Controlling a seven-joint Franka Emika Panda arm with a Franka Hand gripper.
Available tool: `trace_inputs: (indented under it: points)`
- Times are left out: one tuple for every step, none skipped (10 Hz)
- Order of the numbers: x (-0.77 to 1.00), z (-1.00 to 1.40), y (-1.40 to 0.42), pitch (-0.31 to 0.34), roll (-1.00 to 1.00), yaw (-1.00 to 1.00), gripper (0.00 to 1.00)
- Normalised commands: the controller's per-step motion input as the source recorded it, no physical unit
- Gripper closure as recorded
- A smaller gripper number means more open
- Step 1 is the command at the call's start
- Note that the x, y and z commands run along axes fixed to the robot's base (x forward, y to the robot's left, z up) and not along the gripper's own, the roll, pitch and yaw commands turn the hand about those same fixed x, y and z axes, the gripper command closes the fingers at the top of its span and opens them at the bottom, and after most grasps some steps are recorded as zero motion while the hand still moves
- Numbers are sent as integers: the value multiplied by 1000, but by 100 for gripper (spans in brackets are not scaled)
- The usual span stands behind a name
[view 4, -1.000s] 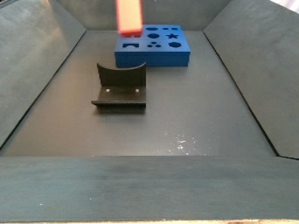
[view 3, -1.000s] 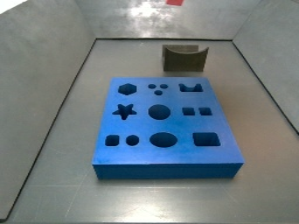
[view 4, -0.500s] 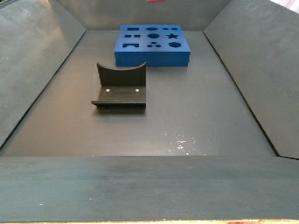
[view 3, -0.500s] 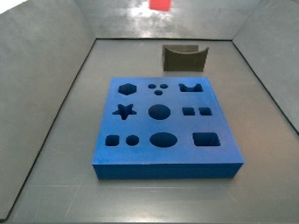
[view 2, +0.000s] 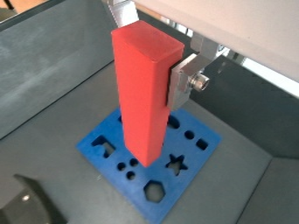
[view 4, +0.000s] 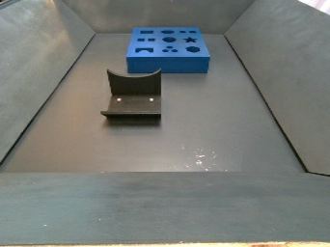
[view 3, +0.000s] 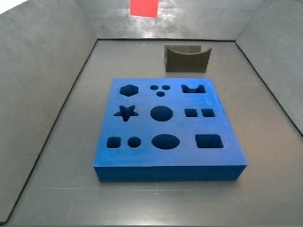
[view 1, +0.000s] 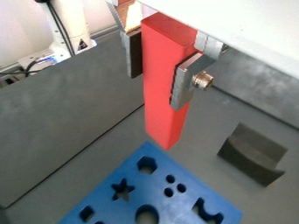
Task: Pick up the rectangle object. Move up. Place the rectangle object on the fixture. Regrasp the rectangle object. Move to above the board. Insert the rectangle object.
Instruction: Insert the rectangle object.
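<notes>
My gripper is shut on the rectangle object, a red-orange block that hangs upright between the silver fingers. Both wrist views show it high above the board; in a wrist view the block points down over the board. In a side view only the block's lower end shows at the top edge, beyond the board. The fixture stands empty past the board's far end. In the side view with the board at the back and the fixture, gripper and block are out of view.
Grey tray walls slope up around the floor on all sides. The fixture also shows in both wrist views. A bare stretch of floor lies in front of the fixture.
The block has risen out of the side view where it hung before the board. In the side view from the board's end, its lower end has shifted left along the top edge.
</notes>
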Motion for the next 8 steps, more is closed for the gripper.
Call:
trace_inputs:
  points:
    - [0, 0, -34, 0, 0, 0, 100]
    - [20, -86, -183, 0, -126, -26, 100]
    - [169, -91, -191, -131, -411, 0, 100]
    - [266, -20, -337, -160, -531, 3, 100]
    - [323, -23, -349, -154, -540, 37, 100]
    - [363, -66, -394, -154, -480, 20, 100]
    - [437, -180, -429, -246, -249, 9, 100]
    - [491, -231, -477, -231, -54, 3, 100]
